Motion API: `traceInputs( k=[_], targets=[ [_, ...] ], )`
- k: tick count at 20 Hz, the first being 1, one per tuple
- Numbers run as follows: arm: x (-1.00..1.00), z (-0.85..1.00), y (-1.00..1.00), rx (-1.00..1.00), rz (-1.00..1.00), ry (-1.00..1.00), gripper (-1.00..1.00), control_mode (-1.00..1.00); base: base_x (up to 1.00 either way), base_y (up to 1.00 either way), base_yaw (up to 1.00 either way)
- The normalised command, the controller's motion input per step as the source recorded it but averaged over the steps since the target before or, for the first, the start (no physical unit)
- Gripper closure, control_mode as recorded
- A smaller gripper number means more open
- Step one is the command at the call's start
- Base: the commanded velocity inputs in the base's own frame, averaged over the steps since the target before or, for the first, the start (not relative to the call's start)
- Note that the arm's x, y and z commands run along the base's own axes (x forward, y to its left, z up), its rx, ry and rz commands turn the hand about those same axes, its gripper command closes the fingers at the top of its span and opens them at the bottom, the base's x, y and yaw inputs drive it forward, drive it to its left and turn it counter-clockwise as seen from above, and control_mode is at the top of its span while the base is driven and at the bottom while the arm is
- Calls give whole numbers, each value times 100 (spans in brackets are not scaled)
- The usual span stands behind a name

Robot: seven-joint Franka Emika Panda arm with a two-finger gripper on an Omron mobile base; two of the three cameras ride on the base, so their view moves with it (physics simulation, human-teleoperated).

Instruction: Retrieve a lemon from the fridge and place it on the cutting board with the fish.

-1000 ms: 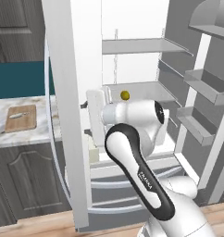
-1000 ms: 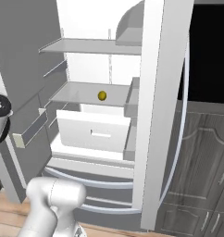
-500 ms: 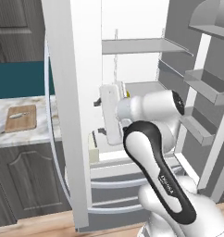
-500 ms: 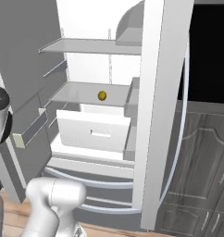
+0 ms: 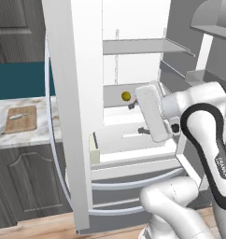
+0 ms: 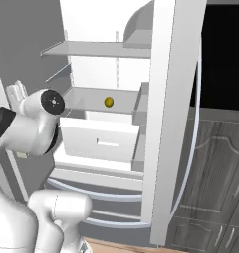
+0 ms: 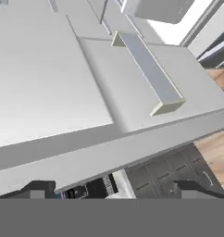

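The fridge stands with both doors swung open. The lemon, small and yellow, lies on a middle shelf inside it, seen also as the lemon from the right. My gripper hangs open and empty just below and right of the lemon, in front of the white drawer. In the hand view my gripper has its fingertips wide apart, facing the inside of the open left door and its bin. The cutting board lies on the counter to the left, with the fish on it.
The open left door stands between the fridge interior and the marble counter. The right door carries bins. A white drawer sits under the lemon's shelf. Dark cabinets flank the fridge.
The arm has swung the hand rightward across the fridge opening, to just below the lemon's shelf. The lemon, board and fish have not moved.
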Motion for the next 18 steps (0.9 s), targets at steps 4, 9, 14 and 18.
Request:
traceInputs(
  k=[4, 9, 14, 18],
  targets=[
    [-1, 0, -87, -53, 45, -26, -100, -100, 0, 0, 0],
    [-2, 0, -66, -78, 40, -23, -100, -100, 0, 0, 0],
    [-15, -8, -28, -83, 31, -13, -100, -100, 0, 0, 0],
    [-2, -29, -16, -75, 23, -3, -100, -100, 0, 0, 0]
  ],
)
